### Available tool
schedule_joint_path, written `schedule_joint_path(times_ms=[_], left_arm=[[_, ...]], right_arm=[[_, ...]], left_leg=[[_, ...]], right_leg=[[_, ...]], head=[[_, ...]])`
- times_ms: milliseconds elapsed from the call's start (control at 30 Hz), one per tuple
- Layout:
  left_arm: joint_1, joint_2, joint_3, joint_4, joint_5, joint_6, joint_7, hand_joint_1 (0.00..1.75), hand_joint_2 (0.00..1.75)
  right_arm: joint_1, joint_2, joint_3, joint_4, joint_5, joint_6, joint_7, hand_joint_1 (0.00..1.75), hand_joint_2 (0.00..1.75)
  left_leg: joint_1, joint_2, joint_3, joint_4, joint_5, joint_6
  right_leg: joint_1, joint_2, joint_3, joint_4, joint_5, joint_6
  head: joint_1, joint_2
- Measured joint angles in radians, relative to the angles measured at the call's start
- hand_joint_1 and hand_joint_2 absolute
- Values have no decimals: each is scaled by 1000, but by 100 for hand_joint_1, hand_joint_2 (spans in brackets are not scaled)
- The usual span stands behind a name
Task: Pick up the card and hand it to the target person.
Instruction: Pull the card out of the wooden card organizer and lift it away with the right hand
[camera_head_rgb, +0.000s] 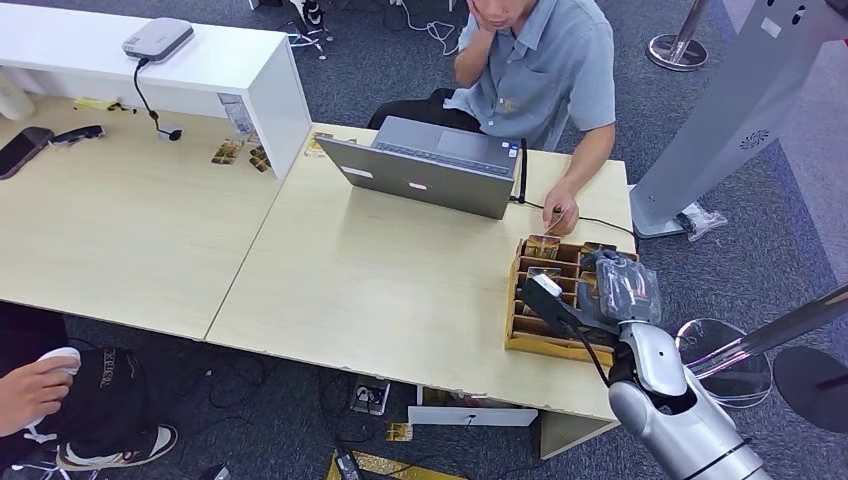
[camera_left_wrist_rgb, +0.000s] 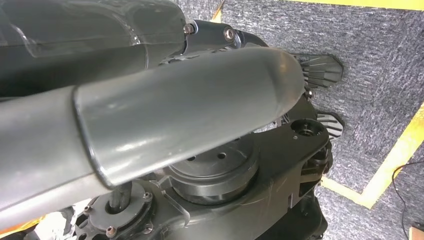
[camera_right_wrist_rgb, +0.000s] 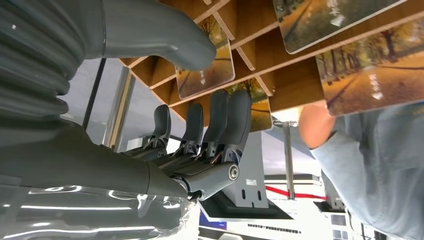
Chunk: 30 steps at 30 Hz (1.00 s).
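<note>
**Reach stage — card not yet lifted**

Right hand (camera_head_rgb: 622, 288) is hovering over the compartmented wooden card box (camera_head_rgb: 524, 340) on the pale wood counter (camera_head_rgb: 400, 290), fingers (camera_right_wrist_rgb: 220, 125) extended and apart, thumb just beside a glossy autumn-scene card (camera_right_wrist_rgb: 207, 75) standing in its slot. It is grasping nothing. Pick-up and hand-over both remain. The seated person in a grey-blue shirt (camera_head_rgb: 545, 60) is waiting beyond the box. Left hand (camera_left_wrist_rgb: 175, 110): state unclear.

Cards (camera_right_wrist_rgb: 205, 75) printed with autumn tree scenes stood tilted in the wooden rack's (camera_head_rgb: 527, 345) compartments at the desk's (camera_head_rgb: 400, 290) right end.
</note>
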Motion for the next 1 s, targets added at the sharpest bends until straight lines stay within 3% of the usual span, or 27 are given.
schedule_joint_path(times_ms=[367, 1000], left_arm=[[-2, 2, -1, 0, 0, -1, 4, 0, 0], [-4, 2, -16, 0, 0, -8, 4, 0, 0]], right_arm=[[-3, 0, -1, 36, -6, -6, 3, 95, 175], [-5, 0, -2, 71, -5, -15, 6, 130, 175]], left_leg=[[0, 0, 0, 0, 0, 0], [0, 0, 0, 0, 0, 0]], right_leg=[[0, 0, 0, 0, 0, 0], [0, 0, 0, 0, 0, 0]], head=[[0, 0], [0, 0]])
